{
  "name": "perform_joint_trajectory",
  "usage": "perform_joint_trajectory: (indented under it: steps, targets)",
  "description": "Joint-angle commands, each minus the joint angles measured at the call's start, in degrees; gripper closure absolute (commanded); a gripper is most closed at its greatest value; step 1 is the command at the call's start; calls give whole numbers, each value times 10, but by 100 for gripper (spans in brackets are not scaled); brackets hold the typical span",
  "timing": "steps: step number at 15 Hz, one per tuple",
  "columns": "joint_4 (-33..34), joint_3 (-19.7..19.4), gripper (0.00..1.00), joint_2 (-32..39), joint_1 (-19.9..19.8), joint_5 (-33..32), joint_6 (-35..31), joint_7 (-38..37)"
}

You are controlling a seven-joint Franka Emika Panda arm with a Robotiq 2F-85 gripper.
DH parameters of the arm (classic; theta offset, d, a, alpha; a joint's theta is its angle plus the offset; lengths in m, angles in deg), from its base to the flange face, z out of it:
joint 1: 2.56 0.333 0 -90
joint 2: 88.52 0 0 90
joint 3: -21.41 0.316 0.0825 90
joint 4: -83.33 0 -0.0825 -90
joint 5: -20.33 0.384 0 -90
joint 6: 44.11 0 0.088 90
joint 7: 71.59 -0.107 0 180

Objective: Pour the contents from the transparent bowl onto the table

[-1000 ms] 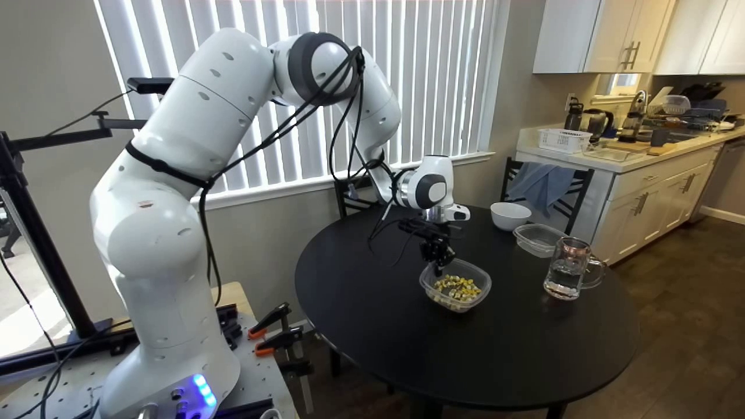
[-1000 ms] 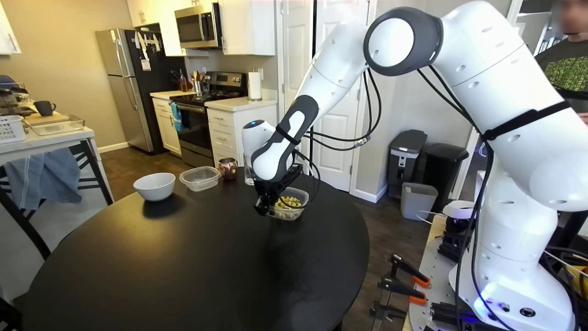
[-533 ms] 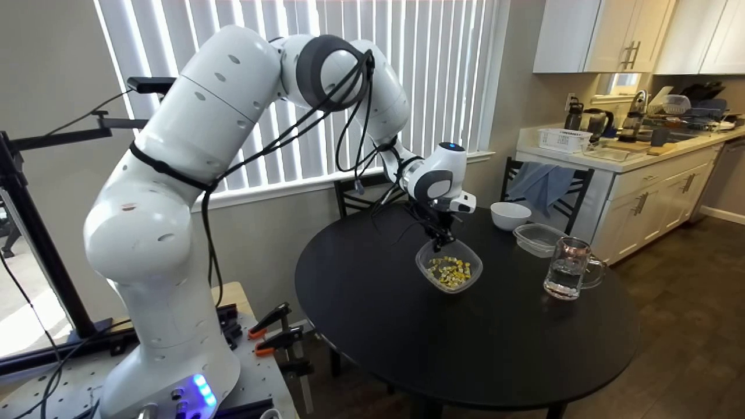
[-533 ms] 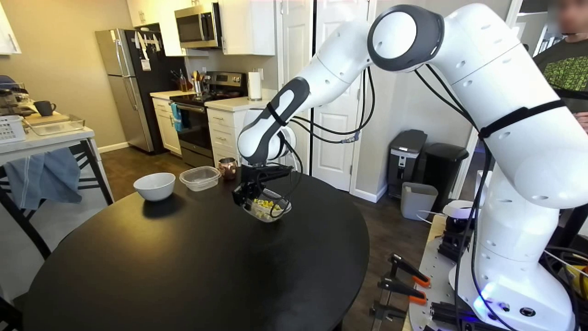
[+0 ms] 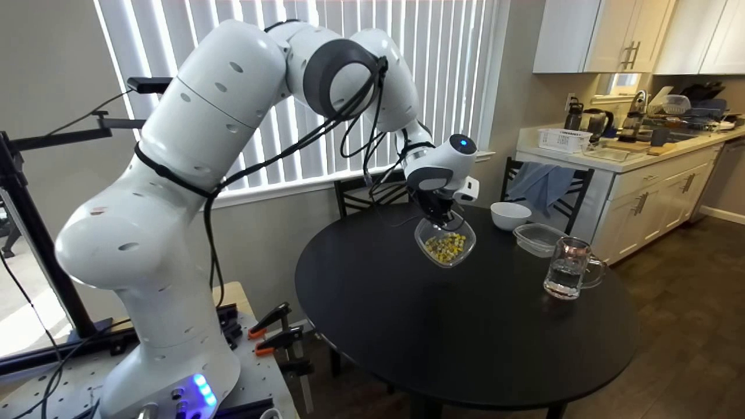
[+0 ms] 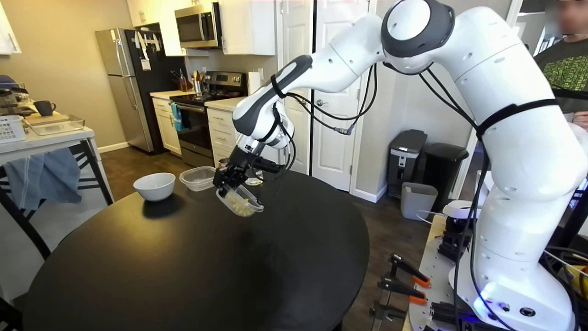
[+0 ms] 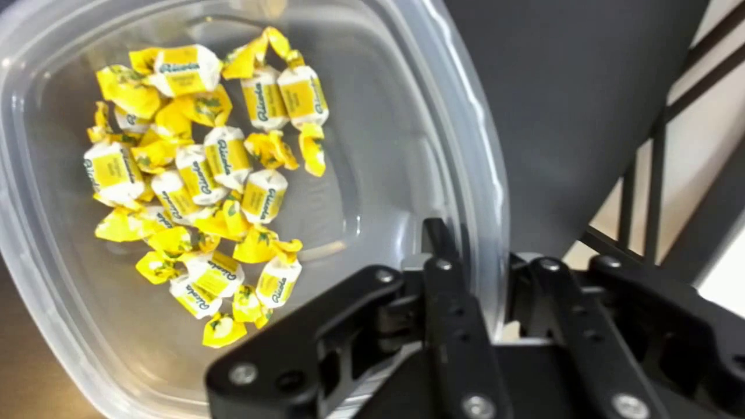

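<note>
Wrapper print reads "Ricola" on the yellow-and-white candies (image 7: 227, 156): twist-ended, creased, gathered inside the transparent bowl (image 7: 378, 128). Bowl is rounded-square, smooth, apparently plastic, with a broad rim. Gripper (image 7: 480, 256) pinching the rim, one finger inside the wall, one outside. In both exterior views bowl is tilted, held over the matte black round table (image 5: 465, 337). Also on the table: smooth white bowl (image 5: 510, 220), shallow clear tub (image 5: 538, 240).

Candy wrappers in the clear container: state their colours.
The candy wrappers are yellow and white with dark lettering, clearest in the wrist view.
</note>
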Motion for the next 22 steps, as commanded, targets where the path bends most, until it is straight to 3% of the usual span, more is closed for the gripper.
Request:
perform_joint_trajectory:
  steps: [1, 6, 10, 13, 19, 20, 21, 22]
  targets:
    - [-16, 101, 99, -4, -84, 100, -6, 151]
    - [-22, 239, 99, 44, -206, 174, 16, 343]
    - [-31, 295, 99, 100, -275, 195, 71, 475]
    - [-12, 245, 99, 123, -260, 245, 177, 573]
    - [38, 126, 99, 135, -196, 306, 442, 682]
    - [45, 168, 99, 172, -231, 263, 450, 669]
    - [63, 91, 99, 142, -172, 322, 523, 693]
    - [73, 77, 99, 144, -161, 329, 555, 692]
